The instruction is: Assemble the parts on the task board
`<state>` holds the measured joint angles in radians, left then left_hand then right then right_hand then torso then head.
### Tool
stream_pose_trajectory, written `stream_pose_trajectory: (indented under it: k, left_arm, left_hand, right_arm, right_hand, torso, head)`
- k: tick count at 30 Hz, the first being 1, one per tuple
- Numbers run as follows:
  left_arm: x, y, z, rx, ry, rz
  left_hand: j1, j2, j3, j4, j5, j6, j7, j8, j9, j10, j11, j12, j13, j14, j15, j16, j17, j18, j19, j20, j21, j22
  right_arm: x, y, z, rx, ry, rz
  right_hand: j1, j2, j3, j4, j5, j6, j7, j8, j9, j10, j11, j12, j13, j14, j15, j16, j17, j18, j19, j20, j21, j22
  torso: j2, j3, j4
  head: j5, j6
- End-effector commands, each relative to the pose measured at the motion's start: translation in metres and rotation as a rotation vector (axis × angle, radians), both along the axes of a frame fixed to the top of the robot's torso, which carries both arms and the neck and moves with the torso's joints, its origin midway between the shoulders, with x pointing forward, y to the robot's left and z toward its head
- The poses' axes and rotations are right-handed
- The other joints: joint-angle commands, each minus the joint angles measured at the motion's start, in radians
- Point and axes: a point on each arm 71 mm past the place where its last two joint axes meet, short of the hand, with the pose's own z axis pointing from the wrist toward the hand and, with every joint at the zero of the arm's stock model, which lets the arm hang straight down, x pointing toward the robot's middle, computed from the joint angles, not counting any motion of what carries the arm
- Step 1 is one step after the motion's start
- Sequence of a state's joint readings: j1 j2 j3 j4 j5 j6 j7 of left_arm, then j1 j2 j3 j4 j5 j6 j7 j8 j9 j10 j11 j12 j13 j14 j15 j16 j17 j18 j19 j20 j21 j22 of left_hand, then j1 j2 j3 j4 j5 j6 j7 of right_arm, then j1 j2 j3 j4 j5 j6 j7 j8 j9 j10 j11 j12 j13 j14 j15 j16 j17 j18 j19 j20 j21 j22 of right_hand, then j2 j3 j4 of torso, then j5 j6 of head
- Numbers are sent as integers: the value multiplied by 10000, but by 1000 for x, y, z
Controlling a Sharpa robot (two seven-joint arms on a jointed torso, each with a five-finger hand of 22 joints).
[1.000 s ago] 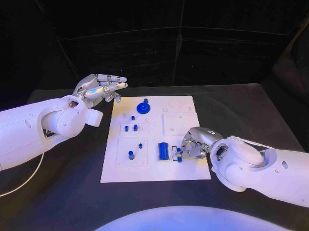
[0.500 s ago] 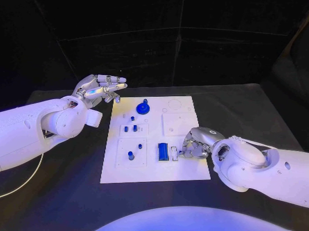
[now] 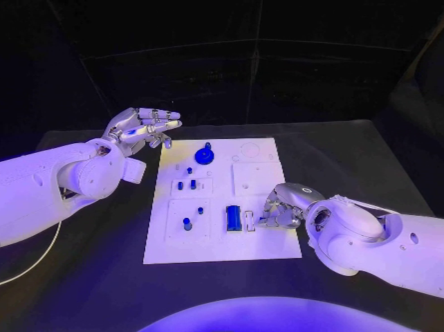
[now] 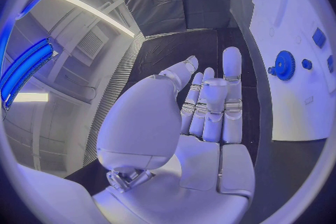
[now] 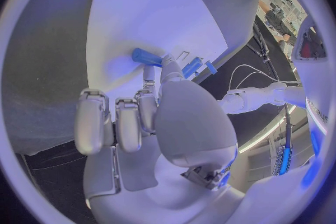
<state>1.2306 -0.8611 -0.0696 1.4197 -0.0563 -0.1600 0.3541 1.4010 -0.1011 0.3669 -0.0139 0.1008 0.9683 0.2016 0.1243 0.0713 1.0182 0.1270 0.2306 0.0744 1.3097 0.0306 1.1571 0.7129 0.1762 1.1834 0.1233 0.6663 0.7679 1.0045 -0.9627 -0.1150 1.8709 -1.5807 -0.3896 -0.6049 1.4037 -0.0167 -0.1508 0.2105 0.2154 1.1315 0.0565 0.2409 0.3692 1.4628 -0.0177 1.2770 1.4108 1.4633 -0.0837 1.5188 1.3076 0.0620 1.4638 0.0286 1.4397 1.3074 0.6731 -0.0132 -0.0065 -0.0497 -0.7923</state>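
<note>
The white task board [image 3: 267, 238] lies mid-table. On it are a blue gear [image 3: 204, 156], several small blue pegs [image 3: 187, 223] and a blue block [image 3: 233, 218]. My right hand [image 3: 280, 211] hovers at the board's right side, its fingertips [image 3: 250, 220] near the block. In the right wrist view a fingertip [image 5: 168, 60] is at a small blue peg; whether anything is pinched is hidden. My left hand [image 3: 142, 127] hovers off the board's far left corner, fingers straight and apart, holding nothing. The left wrist view has that left hand [image 4: 206, 115] and the gear [image 4: 284, 64].
Black table [image 3: 102, 277] surrounds the board, with dark curtain behind. A white cable [image 3: 28, 266] trails under my left arm. Empty recesses [image 3: 257, 176] mark the board's right half.
My right hand's fingers have edged left, closer to the blue block, and a small blue bit still shows at its fingertips. The left hand has stayed put.
</note>
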Motion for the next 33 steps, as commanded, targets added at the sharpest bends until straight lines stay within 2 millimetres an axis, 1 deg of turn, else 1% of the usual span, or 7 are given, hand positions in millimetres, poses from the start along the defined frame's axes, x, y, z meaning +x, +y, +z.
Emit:
stream_pose_trajectory:
  k: [1,3,9,13,16,26,33]
  left_arm:
    - [0,-1,1,-80,-13,-105]
    - [0,-1,1,-77,-12,-98]
    - [0,0,1,-66,-3,-82]
    - [0,0,1,-62,8,-86]
    - [0,0,1,-60,16,-89]
    - [0,0,0,-52,33,-95]
    - [0,0,0,-50,39,-98]
  left_hand:
    - [-75,27,-18,-16,33,-87,-9,25,11,-48,10,27,-10,-13,40,66,-8,69,10,91,-58,-16]
    - [-75,27,-18,-16,33,-87,-9,25,11,-48,10,27,-10,-13,40,66,-8,69,10,91,-58,-16]
    - [-79,29,-18,-16,33,-95,-9,30,10,-59,11,35,-12,-20,41,60,-27,69,10,91,-59,-17]
    - [-82,23,-21,-18,32,-107,-8,29,8,-74,13,35,-14,-24,42,57,-36,69,10,91,-60,-17]
    - [-82,23,-21,-18,32,-107,-8,29,8,-74,13,35,-14,-24,42,57,-36,69,10,91,-60,-17]
    - [-82,23,-21,-18,32,-107,-8,29,8,-74,13,35,-14,-24,42,57,-36,69,10,91,-60,-17]
    - [-82,23,-21,-18,32,-107,-8,29,8,-74,13,35,-14,-24,42,57,-36,69,10,91,-60,-17]
  right_arm:
    - [-1,0,0,-243,-24,153]
    - [-1,-1,1,-334,-108,229]
    - [-4,1,5,-670,-547,699]
    - [-6,3,8,-820,-831,999]
    - [-7,2,9,-884,-930,1103]
    - [-11,-5,10,-1221,-956,1229]
    - [-10,-8,7,-1662,-725,1350]
  right_hand:
    - [0,-34,-41,-66,-85,-36,-39,38,12,101,-56,-77,-240,881,-29,-44,1665,-67,-49,-40,-54,49]
    - [21,-83,-68,-100,-128,-100,-9,6,7,72,-36,-134,-272,874,-19,-64,1632,-60,-68,-36,-77,12]
    - [-45,-394,-264,-163,-239,-437,156,-161,-29,-100,102,-460,-456,849,85,-133,1528,-32,-158,38,-177,-141]
    - [-21,-517,-307,-200,-258,-589,219,-236,-45,-163,158,-561,-516,844,134,-149,1507,-25,-181,81,-203,-172]
    - [-8,-549,-313,-208,-262,-662,248,-275,-56,-196,182,-614,-548,841,155,-156,1499,-19,-197,101,-221,-198]
    - [-20,-566,-316,-194,-258,-713,271,-302,-62,-228,207,-663,-579,837,179,-168,1484,-15,-208,123,-234,-213]
    - [277,-365,-141,-317,224,-656,264,-285,-48,-233,199,-622,-568,842,184,-158,1509,-16,-198,154,-228,-185]
  torso:
    - [-7,-6,0]
    - [-9,-6,-2]
    - [-10,6,-5]
    - [-2,1,-6]
    - [-8,3,-5]
    - [-9,-3,6]
    - [-7,-10,4]
  head:
    - [-6,-16]
    - [-9,-16]
    - [-9,-23]
    - [-23,-16]
    - [-31,-13]
    - [-60,-26]
    - [-73,-37]
